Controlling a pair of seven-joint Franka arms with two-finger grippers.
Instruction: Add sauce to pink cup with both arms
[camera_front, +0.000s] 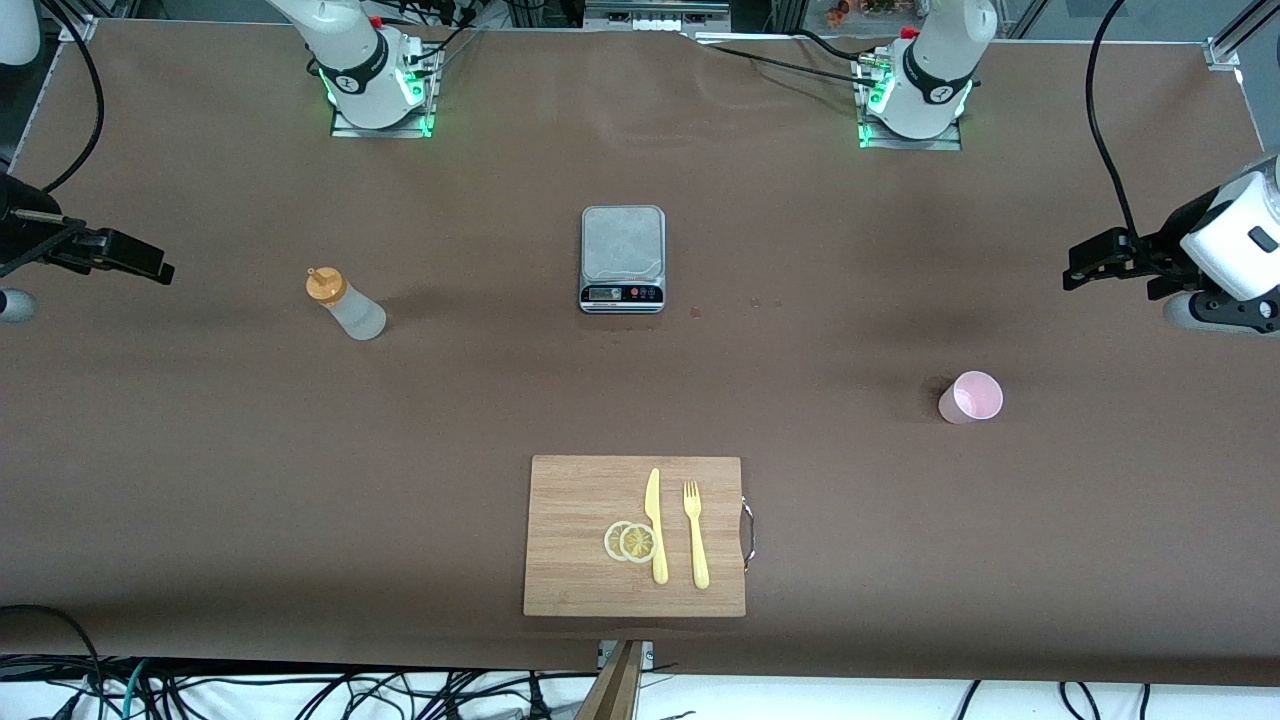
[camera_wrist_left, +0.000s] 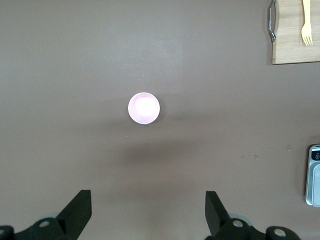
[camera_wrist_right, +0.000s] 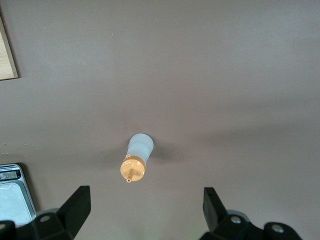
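Observation:
The sauce bottle (camera_front: 347, 304), whitish with an orange cap, stands upright toward the right arm's end of the table; it also shows in the right wrist view (camera_wrist_right: 137, 158). The pink cup (camera_front: 971, 397) stands upright toward the left arm's end, nearer the front camera than the scale, and appears from above in the left wrist view (camera_wrist_left: 144, 108). My right gripper (camera_front: 140, 262) hangs open in the air at its end of the table, holding nothing (camera_wrist_right: 146, 205). My left gripper (camera_front: 1090, 262) hangs open at its own end, also holding nothing (camera_wrist_left: 149, 207).
A grey kitchen scale (camera_front: 622, 258) sits mid-table between the two bases. A wooden cutting board (camera_front: 570, 500) with a yellow knife (camera_front: 655, 524), fork (camera_front: 695, 532) and lemon slices (camera_front: 630, 541) lies near the front edge. Cables run along the table's edges.

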